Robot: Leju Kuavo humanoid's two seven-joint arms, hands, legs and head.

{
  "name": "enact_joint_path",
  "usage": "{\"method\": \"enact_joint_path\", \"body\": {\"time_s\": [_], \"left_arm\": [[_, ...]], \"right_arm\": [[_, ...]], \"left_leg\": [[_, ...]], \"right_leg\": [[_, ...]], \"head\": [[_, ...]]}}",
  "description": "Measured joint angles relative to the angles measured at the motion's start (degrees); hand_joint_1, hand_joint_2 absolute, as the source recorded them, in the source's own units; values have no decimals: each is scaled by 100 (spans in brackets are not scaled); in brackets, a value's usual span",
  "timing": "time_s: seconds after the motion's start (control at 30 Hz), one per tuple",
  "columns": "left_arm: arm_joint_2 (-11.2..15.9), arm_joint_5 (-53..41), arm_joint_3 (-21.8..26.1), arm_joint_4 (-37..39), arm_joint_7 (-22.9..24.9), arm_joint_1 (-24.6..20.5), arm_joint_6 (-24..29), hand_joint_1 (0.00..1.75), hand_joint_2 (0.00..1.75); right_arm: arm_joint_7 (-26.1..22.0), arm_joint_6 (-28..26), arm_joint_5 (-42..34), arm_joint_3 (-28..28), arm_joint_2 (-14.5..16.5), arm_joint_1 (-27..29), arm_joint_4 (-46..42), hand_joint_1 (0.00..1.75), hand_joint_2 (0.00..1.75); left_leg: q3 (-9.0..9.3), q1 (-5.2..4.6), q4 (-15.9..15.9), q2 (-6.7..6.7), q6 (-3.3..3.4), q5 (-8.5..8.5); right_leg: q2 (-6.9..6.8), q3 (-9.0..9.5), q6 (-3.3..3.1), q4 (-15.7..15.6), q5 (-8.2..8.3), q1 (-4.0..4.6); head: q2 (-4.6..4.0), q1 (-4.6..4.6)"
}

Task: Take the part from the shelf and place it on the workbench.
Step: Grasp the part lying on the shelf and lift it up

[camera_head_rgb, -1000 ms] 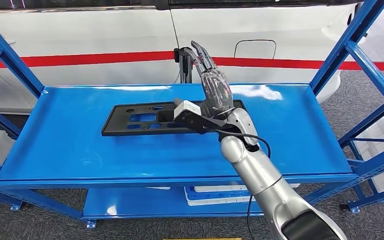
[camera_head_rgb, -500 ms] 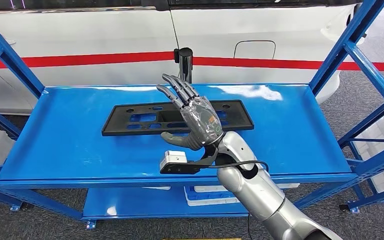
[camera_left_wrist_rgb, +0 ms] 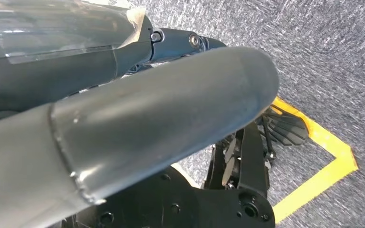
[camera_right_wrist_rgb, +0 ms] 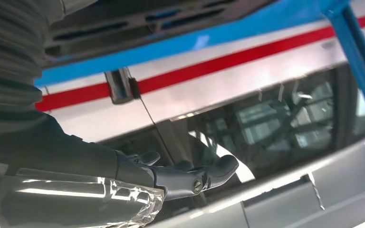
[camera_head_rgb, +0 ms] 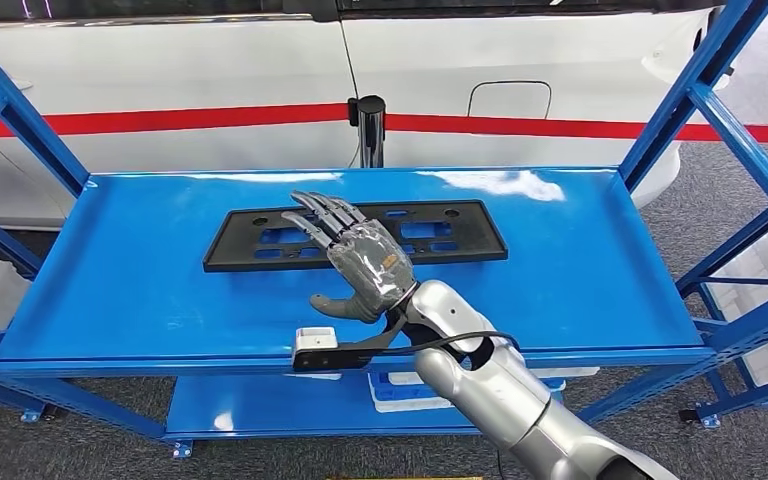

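Observation:
A long flat black part with several cut-outs lies across the middle of the blue shelf top. My right hand hovers over the part's middle and front edge, palm down, with its fingers spread and stretched toward the far left. It holds nothing. In the right wrist view the dark fingers are extended, and the part and the shelf rim show beyond them. My left hand hangs over the floor with its thumb and fingers straight and nothing in it.
Blue slanted uprights frame the shelf on both sides. A white car and a chrome post with a red barrier belt stand behind. A white and blue box lies on the lower shelf. Yellow floor tape marks the grey carpet.
My right hand has come down and toward the near left, from upright above the part's right half to lying low and flat over its middle. The part has not moved.

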Motion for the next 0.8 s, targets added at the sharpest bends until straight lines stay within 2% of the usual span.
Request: {"method": "enact_joint_path", "body": {"time_s": [0.1,0.23,0.33,0.57,0.8], "left_arm": [[-25,90,116,0,84,-1,90,0,0],[-38,13,204,-2,90,-3,132,0,0],[-25,-77,214,-4,-55,-4,134,0,0],[4,-179,268,-11,-479,-20,193,0,0],[-2,-279,329,-11,-581,-92,192,0,0]], "right_arm": [[106,-181,270,78,157,-157,496,0,175],[688,-648,771,45,502,-563,1520,0,175],[748,-908,939,-140,727,-892,2346,0,175],[1092,-1021,1484,-467,1100,-1210,3516,0,175],[1413,-1010,1868,-724,1194,-1479,4061,0,175]], "left_leg": [[3,0,0,1,-1,1],[6,0,0,2,-2,2],[9,0,1,1,-2,3],[10,-1,1,1,-2,3],[11,-1,1,0,-1,3]], "right_leg": [[1,2,0,1,0,0],[0,3,0,1,0,0],[-2,6,0,1,0,0],[-2,7,1,1,0,-1],[-4,8,1,0,0,-1]], "head": [[0,0],[0,0],[0,0],[0,0],[0,0]]}}
